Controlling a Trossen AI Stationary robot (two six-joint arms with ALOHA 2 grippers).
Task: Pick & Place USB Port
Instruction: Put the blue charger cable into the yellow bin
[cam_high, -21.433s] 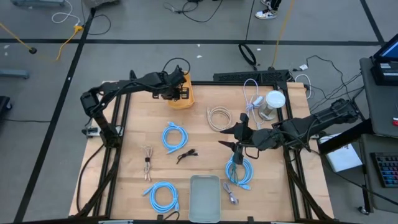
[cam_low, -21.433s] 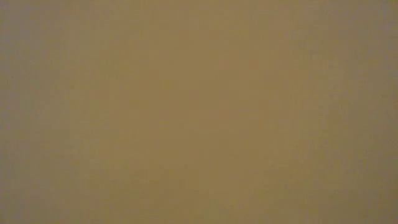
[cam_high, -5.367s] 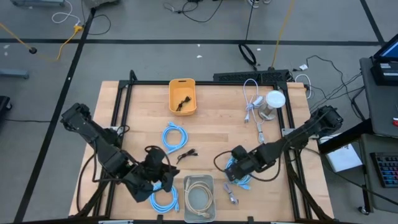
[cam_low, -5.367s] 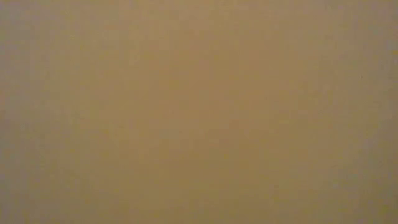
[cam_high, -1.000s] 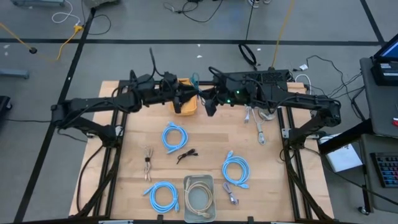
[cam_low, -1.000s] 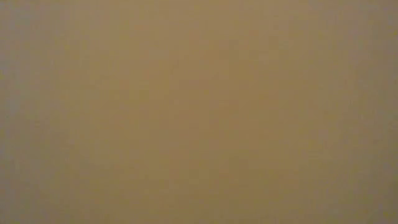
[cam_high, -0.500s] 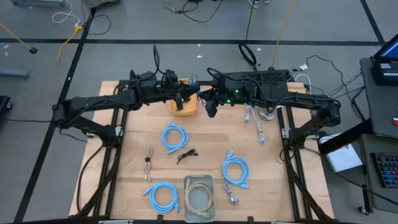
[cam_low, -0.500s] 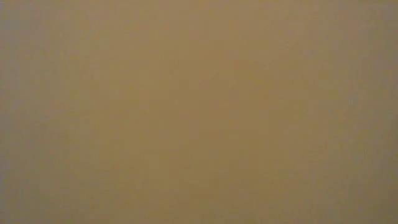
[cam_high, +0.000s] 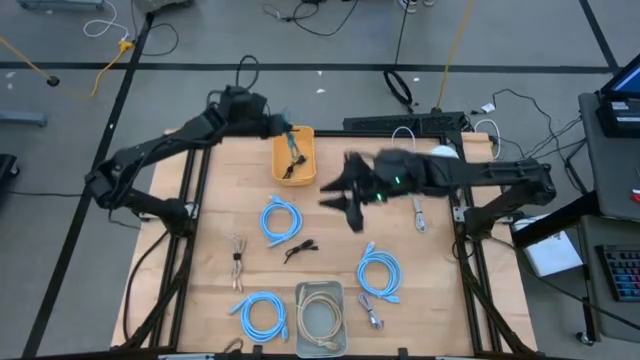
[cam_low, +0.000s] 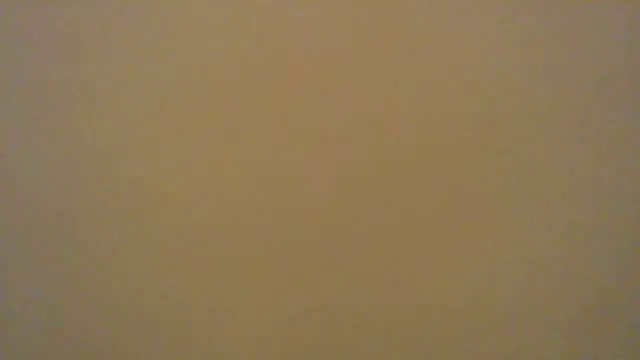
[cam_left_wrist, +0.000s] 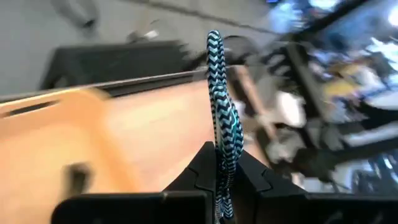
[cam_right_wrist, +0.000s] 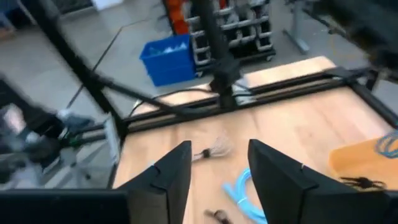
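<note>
My left gripper (cam_high: 276, 126) is over the far left corner of the orange bin (cam_high: 296, 170) and is shut on a teal-and-black braided cable (cam_left_wrist: 222, 118). That cable (cam_high: 291, 148) runs from the gripper down into the bin, where a dark cable also lies. My right gripper (cam_high: 347, 207) hovers open over the middle of the table, right of the bin and holding nothing; its wrist view shows the spread fingers (cam_right_wrist: 217, 180) and the bin (cam_right_wrist: 367, 163) beyond. The low view is a blank tan field. My left gripper pinches the braided cable (cam_left_wrist: 221, 169) between its two fingers. One stretch of the cable sticks out past the fingertips in a folded loop (cam_left_wrist: 214, 42). Seen from above, the cable slants from the gripper into the orange bin.
Three coiled blue cables lie on the table (cam_high: 281, 218) (cam_high: 262, 315) (cam_high: 381, 276). A clear tray (cam_high: 322, 318) at the near edge holds a beige cable. Small dark cables (cam_high: 300, 248) (cam_high: 237, 262), a white cable (cam_high: 404, 150) and a white round object (cam_high: 441, 160) are also there.
My right gripper has drawn back from the bin toward the table's middle and near edge. My left gripper has risen above the bin, and the braided cable went with it.
</note>
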